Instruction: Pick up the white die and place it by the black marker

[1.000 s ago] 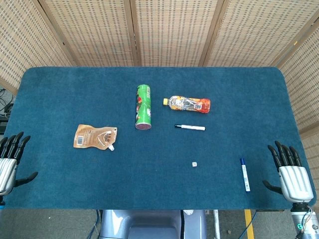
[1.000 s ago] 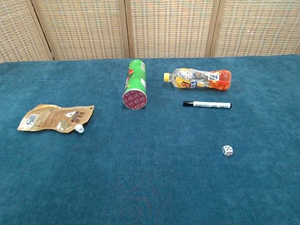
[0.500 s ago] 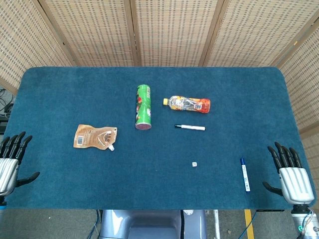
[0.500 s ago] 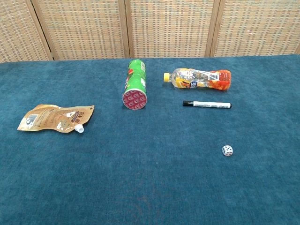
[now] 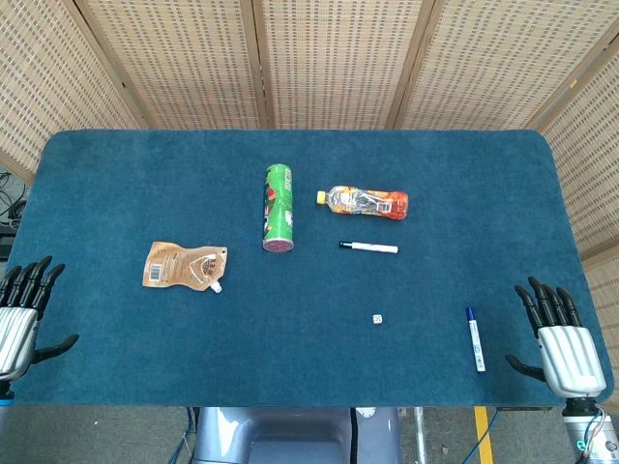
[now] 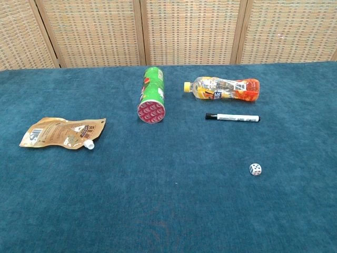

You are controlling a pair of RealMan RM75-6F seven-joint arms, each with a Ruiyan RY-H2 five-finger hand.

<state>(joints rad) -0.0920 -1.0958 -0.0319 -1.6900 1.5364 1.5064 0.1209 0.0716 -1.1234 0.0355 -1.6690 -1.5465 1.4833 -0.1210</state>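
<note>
The small white die (image 5: 377, 318) (image 6: 256, 169) lies alone on the blue table cloth, right of centre. The black-capped marker (image 5: 368, 248) (image 6: 232, 118) lies flat farther back, just in front of the orange bottle. My right hand (image 5: 560, 340) hovers at the table's near right corner, fingers spread, holding nothing, well to the right of the die. At the near left edge my left hand (image 5: 19, 316) is likewise spread and empty. Neither hand shows in the chest view.
A green snack can (image 5: 279, 207) (image 6: 151, 95) lies on its side at centre back. An orange drink bottle (image 5: 365, 202) (image 6: 222, 88) lies to its right. A brown spouted pouch (image 5: 185, 266) (image 6: 62, 132) is at left. A blue-capped marker (image 5: 475, 339) lies near my right hand.
Both hands have drifted slightly toward the middle of the table. Nothing on the table has moved.
</note>
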